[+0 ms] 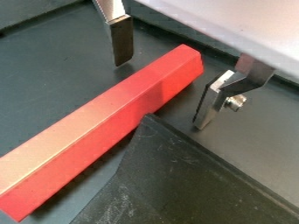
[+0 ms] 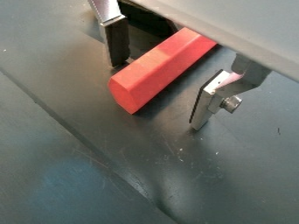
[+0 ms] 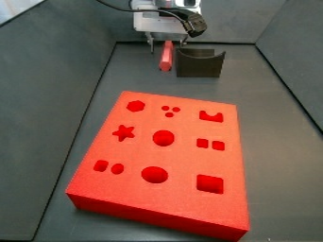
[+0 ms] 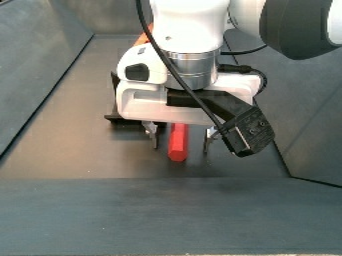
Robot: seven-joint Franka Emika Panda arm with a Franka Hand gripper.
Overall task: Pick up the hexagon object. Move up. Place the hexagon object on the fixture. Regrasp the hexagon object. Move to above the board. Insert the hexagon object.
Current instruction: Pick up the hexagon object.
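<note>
The tool (image 1: 176, 74) hangs low at the far end of the dark floor, beyond the board (image 3: 161, 156), its jaws spread wide with the hexagon object (image 1: 105, 127) lying between them. In both wrist views neither silver finger (image 2: 114, 39) touches the bar; a gap shows on each side. The bar seems to rest flat on the floor, just left of the fixture (image 3: 199, 62). The straddling stance suits closing across its narrow width for the pick-up.
</note>
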